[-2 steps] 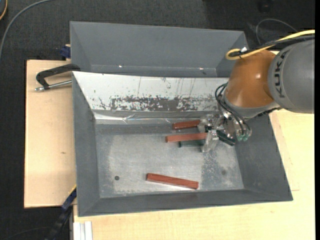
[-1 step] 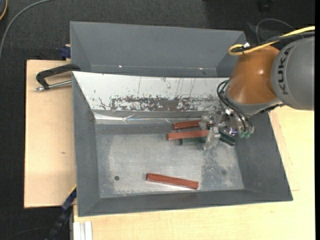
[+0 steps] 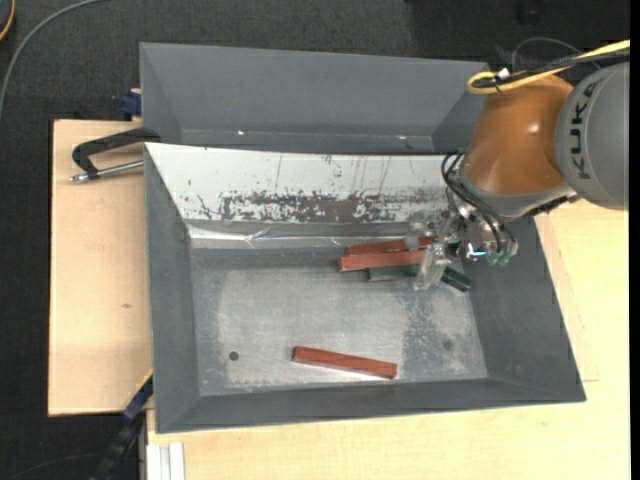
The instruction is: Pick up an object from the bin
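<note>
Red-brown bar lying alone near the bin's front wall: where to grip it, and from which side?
Take the red-brown bar at mid-length, across its narrow width, coming straight down. It lies flat on the bin floor, long and thin, running roughly left-right in the view. Bare floor flanks both long edges, so a top-down pinch should meet nothing.

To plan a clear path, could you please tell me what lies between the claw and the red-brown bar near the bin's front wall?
In the camera view, the bin floor between the claw and the front bar is bare.
</note>
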`<state>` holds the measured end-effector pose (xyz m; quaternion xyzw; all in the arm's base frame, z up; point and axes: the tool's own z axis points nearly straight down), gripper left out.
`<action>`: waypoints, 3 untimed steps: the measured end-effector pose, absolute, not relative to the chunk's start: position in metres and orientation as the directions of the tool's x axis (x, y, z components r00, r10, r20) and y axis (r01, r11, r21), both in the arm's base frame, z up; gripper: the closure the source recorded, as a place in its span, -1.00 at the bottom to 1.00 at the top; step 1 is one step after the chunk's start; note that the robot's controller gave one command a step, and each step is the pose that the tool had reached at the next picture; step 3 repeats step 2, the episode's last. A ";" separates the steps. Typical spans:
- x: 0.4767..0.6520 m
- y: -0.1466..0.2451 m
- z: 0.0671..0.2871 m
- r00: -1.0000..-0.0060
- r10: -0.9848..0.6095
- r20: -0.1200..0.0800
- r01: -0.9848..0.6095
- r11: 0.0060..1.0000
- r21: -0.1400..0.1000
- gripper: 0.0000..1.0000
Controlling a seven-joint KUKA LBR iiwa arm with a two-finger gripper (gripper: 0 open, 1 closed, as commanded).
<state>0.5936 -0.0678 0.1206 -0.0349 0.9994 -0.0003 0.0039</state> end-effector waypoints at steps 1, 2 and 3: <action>0.596 -0.068 0.150 -0.998 -0.070 -0.010 -0.070 0.998 -0.001 1.00; 0.597 -0.068 0.174 -0.998 -0.069 -0.007 -0.069 0.998 -0.001 1.00; 0.597 -0.068 0.174 -0.998 -0.069 -0.007 -0.069 0.998 -0.001 1.00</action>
